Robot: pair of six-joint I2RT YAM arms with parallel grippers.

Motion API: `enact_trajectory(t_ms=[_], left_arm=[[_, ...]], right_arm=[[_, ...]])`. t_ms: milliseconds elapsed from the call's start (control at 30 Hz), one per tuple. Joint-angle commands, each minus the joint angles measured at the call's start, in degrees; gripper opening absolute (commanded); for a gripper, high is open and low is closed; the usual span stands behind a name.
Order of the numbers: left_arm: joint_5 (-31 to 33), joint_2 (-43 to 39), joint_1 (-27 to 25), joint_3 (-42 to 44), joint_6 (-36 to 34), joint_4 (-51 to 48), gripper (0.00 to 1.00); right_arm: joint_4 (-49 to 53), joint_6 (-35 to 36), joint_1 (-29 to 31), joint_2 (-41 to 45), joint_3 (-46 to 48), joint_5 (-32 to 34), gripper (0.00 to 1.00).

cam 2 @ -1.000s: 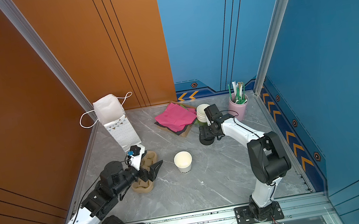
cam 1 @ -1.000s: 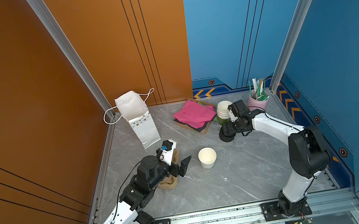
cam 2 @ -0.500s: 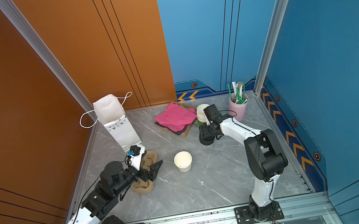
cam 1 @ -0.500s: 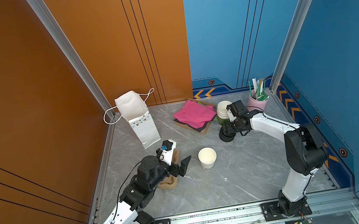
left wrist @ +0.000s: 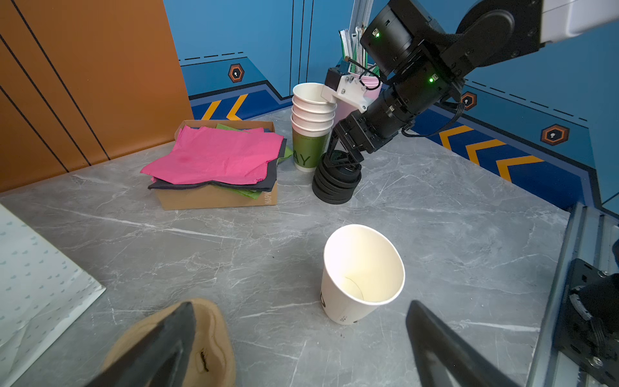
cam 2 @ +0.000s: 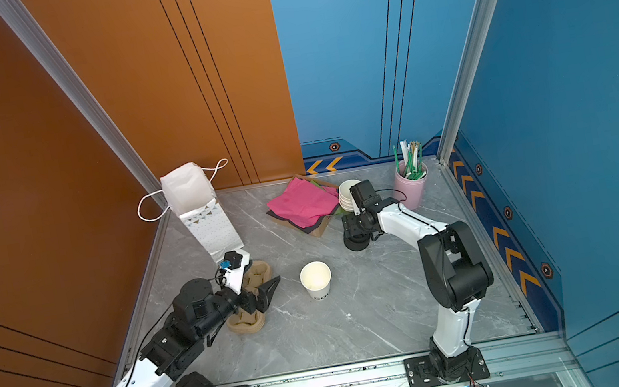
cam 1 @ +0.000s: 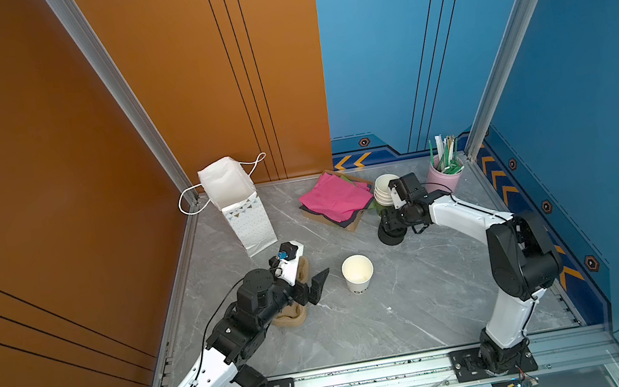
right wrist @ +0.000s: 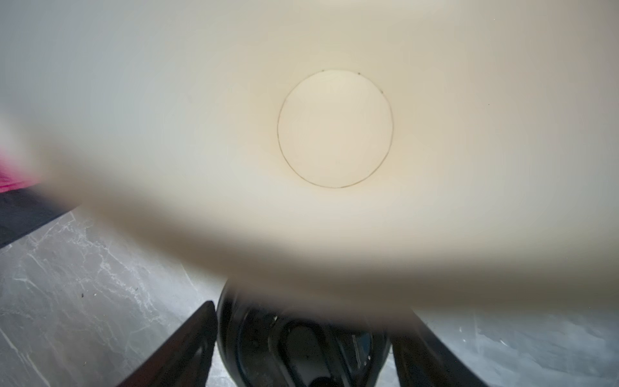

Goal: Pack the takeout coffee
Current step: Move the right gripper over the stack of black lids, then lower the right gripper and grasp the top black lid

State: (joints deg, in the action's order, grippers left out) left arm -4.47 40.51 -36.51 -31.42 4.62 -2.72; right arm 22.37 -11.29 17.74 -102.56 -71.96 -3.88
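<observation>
Right wrist view: lid stack (right wrist: 301,348) between jaws of right gripper (right wrist: 310,311), grip unclear; left wrist view: lidless, unbagged cup (left wrist: 361,274) ahead of left gripper (left wrist: 300,304), jaws wide, empty.

the left arm (cam 1: 201,373) reaches forward from its base, its white forearm rising to a dark wrist (cam 1: 261,295) just behind the left end effector (cam 1: 320,285). that end effector lies nearly level, and its two black fingers (left wrist: 167,338) are spread wide. the right arm (cam 1: 467,216) stands up from its base to a bent elbow (cam 1: 520,258), well behind and above the right end effector (cam 1: 390,223), then slopes down and forward to it. the right end effector points steeply downward with its fingers (right wrist: 187,345) apart. whether they press on anything cannot be told.
</observation>
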Motion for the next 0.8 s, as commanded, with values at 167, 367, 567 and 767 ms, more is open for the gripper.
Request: enact_trajectory(t_ms=[167, 367, 567, 767], left_arm=[[1.0, -0.5, -0.7, 0.7, 0.8, 0.9, 0.98], [1.4, -1.0, -0.8, 1.1, 0.8, 1.0, 0.98], [1.4, -1.0, -0.7, 1.1, 0.8, 1.0, 0.98], [1.4, -1.3, -0.8, 1.4, 0.7, 1.0, 0.98]], right_arm=[[-1.1, 1.7, 0.2, 4.4, -1.9, 0.0, 0.86], [-4.2, 1.5, 0.2, 11.4, 1.4, 0.4, 0.88], [-14.7, 1.3, 0.2, 17.6, 13.1, -0.7, 0.89], [-21.5, 0.0, 0.0, 17.1, 19.6, -2.9, 0.91]])
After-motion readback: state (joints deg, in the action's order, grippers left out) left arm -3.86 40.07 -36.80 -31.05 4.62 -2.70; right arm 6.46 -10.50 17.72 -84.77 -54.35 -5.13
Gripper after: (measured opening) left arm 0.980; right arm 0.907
